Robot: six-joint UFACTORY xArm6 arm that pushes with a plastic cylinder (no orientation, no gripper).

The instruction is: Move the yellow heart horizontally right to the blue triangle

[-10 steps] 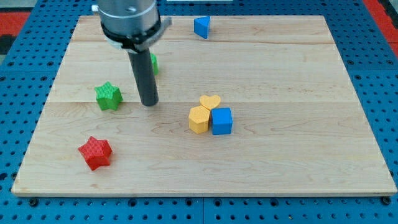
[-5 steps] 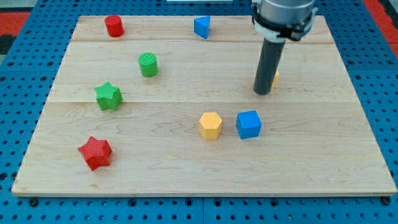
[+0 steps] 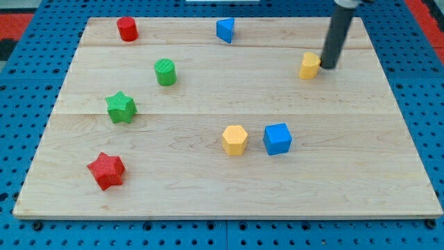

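The wooden board point(image 3: 208, 187) was seen lying on a blue pegboard, with blocks scattered over it. No gripper was fitted, so no opening or closing could be reported; only the dark rod was shown, its tip point(image 3: 326, 67) set down just at the right edge of the yellow heart point(image 3: 309, 66), touching it or very nearly so. The heart was placed near the view's upper right, well apart from the blue triangle point(image 3: 225, 30), which was found near the top edge and to the left of the heart.

The heart was judged to be already right of the triangle but lower in the view. To finish well, the tip would best be brought round to the heart's lower side, so that the block could be nudged upward squarely through its middle until level with the triangle, without being spun off the tip.

Elsewhere a blue cube point(image 3: 277, 138) and a yellow hexagon point(image 3: 235, 139) were left near the centre.
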